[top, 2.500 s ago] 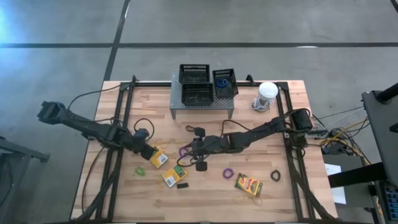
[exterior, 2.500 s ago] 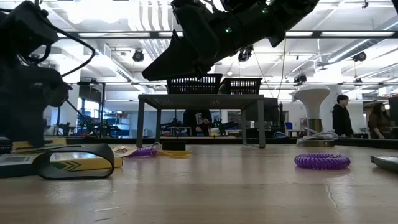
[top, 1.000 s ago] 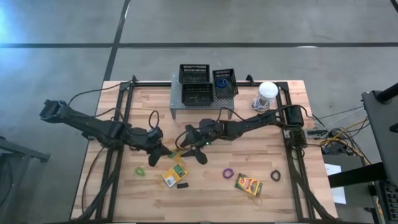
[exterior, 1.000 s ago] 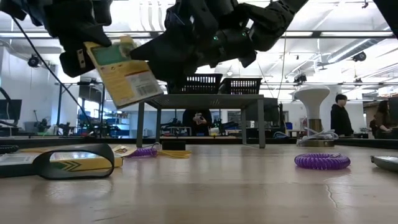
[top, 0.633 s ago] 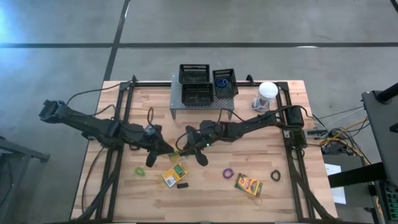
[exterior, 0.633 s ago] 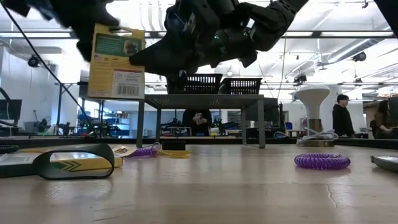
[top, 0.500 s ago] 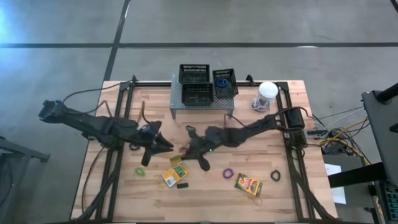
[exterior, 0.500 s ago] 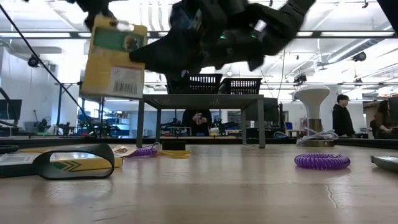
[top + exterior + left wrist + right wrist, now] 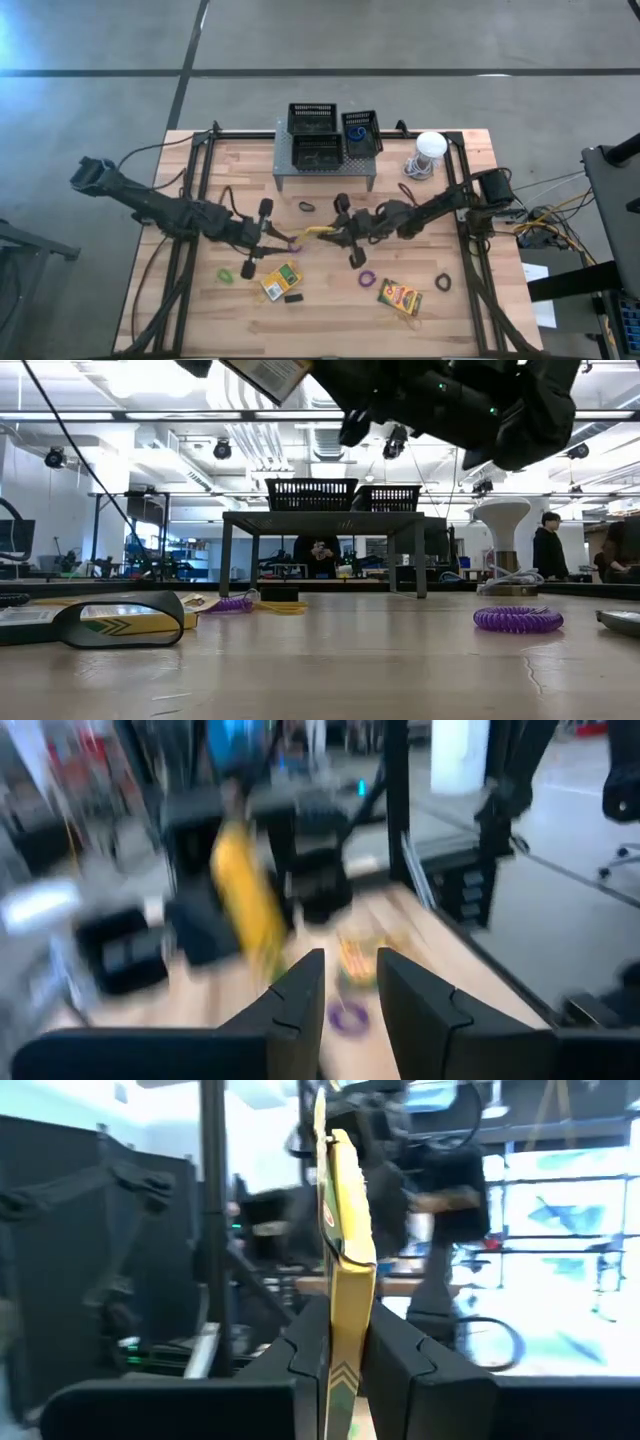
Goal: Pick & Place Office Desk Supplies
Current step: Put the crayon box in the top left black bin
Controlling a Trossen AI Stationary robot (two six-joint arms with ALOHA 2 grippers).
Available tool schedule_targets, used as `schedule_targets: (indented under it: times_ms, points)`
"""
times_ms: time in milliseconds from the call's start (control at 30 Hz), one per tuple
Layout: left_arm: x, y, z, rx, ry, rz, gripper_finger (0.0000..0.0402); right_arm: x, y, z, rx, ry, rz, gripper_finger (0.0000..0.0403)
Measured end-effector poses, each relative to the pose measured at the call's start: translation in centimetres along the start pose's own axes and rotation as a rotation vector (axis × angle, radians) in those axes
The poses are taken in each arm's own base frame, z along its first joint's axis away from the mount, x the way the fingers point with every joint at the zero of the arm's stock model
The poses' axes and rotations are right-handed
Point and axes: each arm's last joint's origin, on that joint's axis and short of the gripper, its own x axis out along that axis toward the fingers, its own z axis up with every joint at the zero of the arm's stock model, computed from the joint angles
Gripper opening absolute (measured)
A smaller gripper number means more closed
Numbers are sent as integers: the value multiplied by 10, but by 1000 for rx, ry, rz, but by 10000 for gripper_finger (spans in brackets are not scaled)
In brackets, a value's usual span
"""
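Above the middle of the wooden surface (image 9: 330, 315), the two arms meet tip to tip, and a slim yellow-orange crayon box (image 9: 345, 1230) hangs in the air between them. The right end effector (image 9: 340, 1330) has it pinched across its two broad faces, so the flat cardboard box stands edge-on between the dark fingers. That looks a sound hold, since the wide faces give the pads something to press on. The left end effector (image 9: 350, 985) faces it from the left with its fingers parted and nothing between them. I read this as a hand-over, with the box now carried by the right arm alone.

Against the far edge stands a grey perforated metal shelf (image 9: 325, 172) carrying three black lattice baskets (image 9: 316, 118). They are open-topped and rigid, and probably the box's destination. The right arm seems better placed to reach them.

More supplies lie on the near part of the surface:
- Another crayon box (image 9: 280, 279) lies flat, with a tiny black block (image 9: 293, 297) just beside it.
- A third box (image 9: 400, 297) lies further right.
- Thick loops that hold their shape lie scattered about — a purple one (image 9: 367, 277), a green one (image 9: 226, 273) and a black one (image 9: 442, 282).

The loops look the fiddlier pick, being low against the wood.
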Motion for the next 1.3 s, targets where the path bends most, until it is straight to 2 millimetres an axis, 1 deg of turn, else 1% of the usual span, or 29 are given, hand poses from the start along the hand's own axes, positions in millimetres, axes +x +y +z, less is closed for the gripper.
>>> schedule_targets:
  times_ms: [100,167,300,400,500,567,667,733,833,1033,1300]
  points:
    - [5,1,8,115,-61,21,105,-6,0,6,-12,-2,-4,36]
    - [5,3,13,152,-75,71,115,-8,0,10,-14,-7,-6,36]
    - [7,7,13,140,-63,200,153,-12,0,16,-31,-18,-32,36]
    - [13,9,12,91,-101,224,190,-12,-1,19,-42,-26,-56,36]
    - [24,10,3,72,-75,236,220,-12,-1,19,-52,-28,-75,36]
    - [32,11,-1,73,-45,248,232,-12,-1,20,-52,-31,-83,36]
    - [44,11,-3,54,-29,265,234,-12,-1,20,-52,-32,-82,36]
    - [49,11,-2,52,-24,275,225,-12,-1,20,-52,-32,-82,36]
    - [53,11,-1,49,-23,283,196,-12,-1,20,-51,-32,-82,36]
    - [51,11,2,-4,-33,283,122,-12,-1,19,-49,-26,-80,36]
    - [51,11,-2,-1,3,282,34,-13,-1,17,-50,-3,-78,42]
